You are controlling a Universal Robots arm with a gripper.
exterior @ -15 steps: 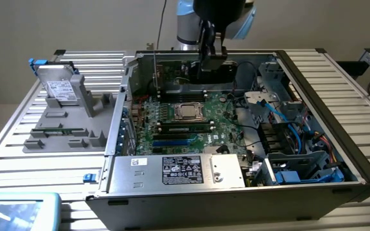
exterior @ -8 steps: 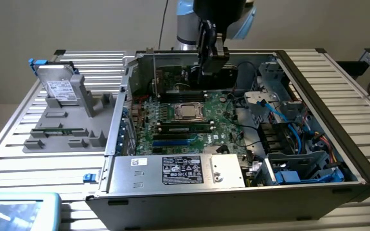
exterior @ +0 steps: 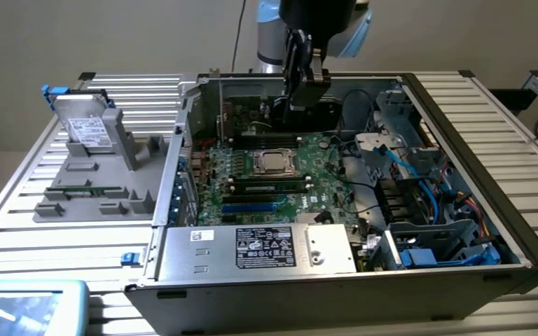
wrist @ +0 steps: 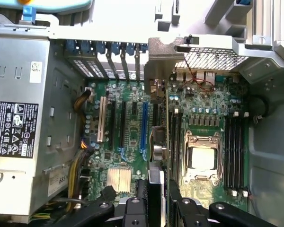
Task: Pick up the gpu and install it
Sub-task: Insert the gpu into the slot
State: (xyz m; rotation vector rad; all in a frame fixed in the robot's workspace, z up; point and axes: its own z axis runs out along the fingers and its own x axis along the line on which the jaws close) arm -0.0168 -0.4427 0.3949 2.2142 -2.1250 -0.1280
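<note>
The gripper [wrist: 157,191] is clamped on the gpu [wrist: 157,146], seen edge-on above the motherboard [wrist: 206,118], one face showing in the exterior view.

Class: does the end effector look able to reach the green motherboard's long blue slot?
Probably yes: the black case lies open, the end effector holding the thin gpu card hangs above the green motherboard, and nothing covers the blue slot.

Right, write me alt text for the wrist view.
Looking down into an open computer case, the gripper holds the gpu edge-on over the green motherboard, with the expansion slots on one side of it and the processor socket on the other. A grey power supply sits beside the board.
</note>
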